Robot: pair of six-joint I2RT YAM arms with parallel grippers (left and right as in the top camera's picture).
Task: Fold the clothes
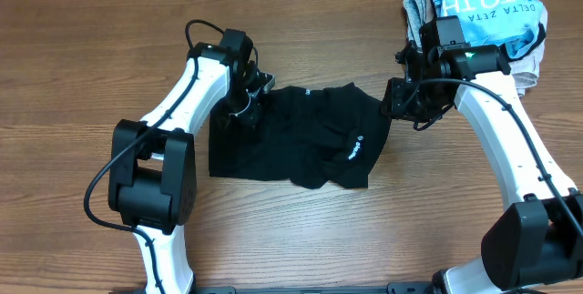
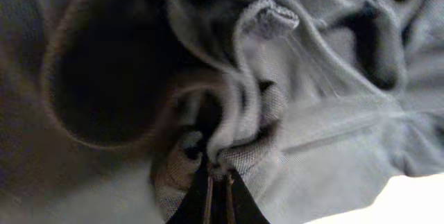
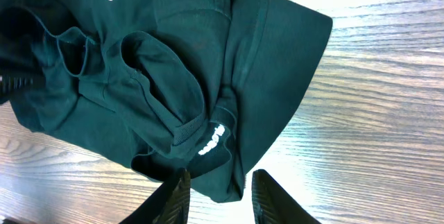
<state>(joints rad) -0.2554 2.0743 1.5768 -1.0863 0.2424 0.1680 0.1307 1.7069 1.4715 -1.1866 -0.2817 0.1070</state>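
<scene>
The clothes, a crumpled black T-shirt (image 1: pixel 301 135), lie in the middle of the wooden table. My left gripper (image 1: pixel 248 103) is at the shirt's upper left edge. In the left wrist view its fingers (image 2: pixel 217 179) are pressed together on a bunched fold of the fabric (image 2: pixel 333 134). My right gripper (image 1: pixel 398 103) hovers at the shirt's upper right corner. In the right wrist view the right gripper (image 3: pixel 222 181) stands open, with an edge of the shirt (image 3: pixel 173 64) on the table below the two fingers. Small white lettering (image 3: pixel 211 139) shows on the fabric near them.
A pile of other garments sits at the far right corner: a light blue shirt with pink and white lettering (image 1: pixel 483 3) on grey and beige pieces (image 1: pixel 421 7). Bare wooden table (image 1: pixel 82 66) lies left of and in front of the shirt.
</scene>
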